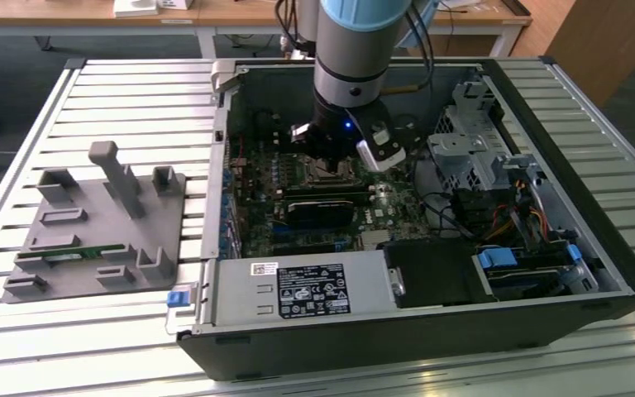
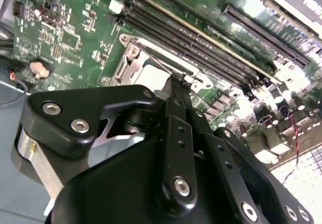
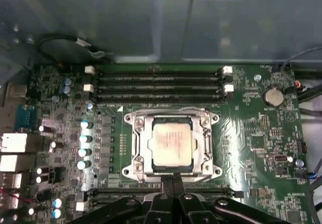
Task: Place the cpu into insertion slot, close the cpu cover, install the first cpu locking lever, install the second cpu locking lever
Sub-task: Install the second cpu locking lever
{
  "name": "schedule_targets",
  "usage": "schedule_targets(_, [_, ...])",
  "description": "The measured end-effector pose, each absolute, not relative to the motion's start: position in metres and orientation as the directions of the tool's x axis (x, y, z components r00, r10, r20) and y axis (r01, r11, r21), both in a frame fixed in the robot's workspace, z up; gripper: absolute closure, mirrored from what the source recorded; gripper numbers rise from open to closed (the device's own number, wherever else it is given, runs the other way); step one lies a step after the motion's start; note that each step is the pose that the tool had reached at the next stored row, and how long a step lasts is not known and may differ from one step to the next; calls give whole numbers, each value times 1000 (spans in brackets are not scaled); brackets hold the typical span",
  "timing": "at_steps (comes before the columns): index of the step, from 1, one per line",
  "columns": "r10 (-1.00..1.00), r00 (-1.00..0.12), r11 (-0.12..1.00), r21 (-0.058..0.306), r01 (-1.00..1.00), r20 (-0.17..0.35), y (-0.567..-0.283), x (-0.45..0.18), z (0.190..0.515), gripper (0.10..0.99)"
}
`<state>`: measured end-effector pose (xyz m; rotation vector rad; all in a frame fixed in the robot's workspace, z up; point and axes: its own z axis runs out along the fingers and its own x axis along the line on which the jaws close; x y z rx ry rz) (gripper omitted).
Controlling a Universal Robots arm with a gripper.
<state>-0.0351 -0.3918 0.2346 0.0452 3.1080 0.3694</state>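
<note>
In the first wrist view the cpu (image 3: pixel 172 144) lies flat in the insertion slot (image 3: pixel 128 171), its pale metal top showing through the cut-out of the cpu cover (image 3: pixel 142 148), which lies down over it. A thin wire locking lever (image 3: pixel 173 108) runs along the socket's far edge, and another lever (image 3: pixel 200 178) slants by the near edge. My gripper (image 3: pixel 172 177) is shut, its tips together at that near edge. The second wrist view shows the gripper (image 2: pixel 176 79) against the socket rim beside the cpu (image 2: pixel 151 75). In the exterior view the gripper (image 1: pixel 334 161) hangs over the slot (image 1: pixel 327 174) inside the case.
Long black memory slots (image 3: pixel 158 85) run beside the socket, and a coin battery (image 3: pixel 273 96) sits on the board. A black card (image 1: pixel 323 207), power supply (image 1: pixel 301 289) and drive cage (image 1: pixel 483 157) crowd the case. A grey fixture (image 1: pixel 97 223) stands at the exterior view's left.
</note>
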Motion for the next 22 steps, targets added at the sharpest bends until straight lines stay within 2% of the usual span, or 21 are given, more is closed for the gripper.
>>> schedule_targets(9, [31, -1000, 964, 264, 28, -7, -404, -39, 234, 980])
schedule_targets(22, [32, -999, 961, 273, 29, -6, -411, -55, 226, 980])
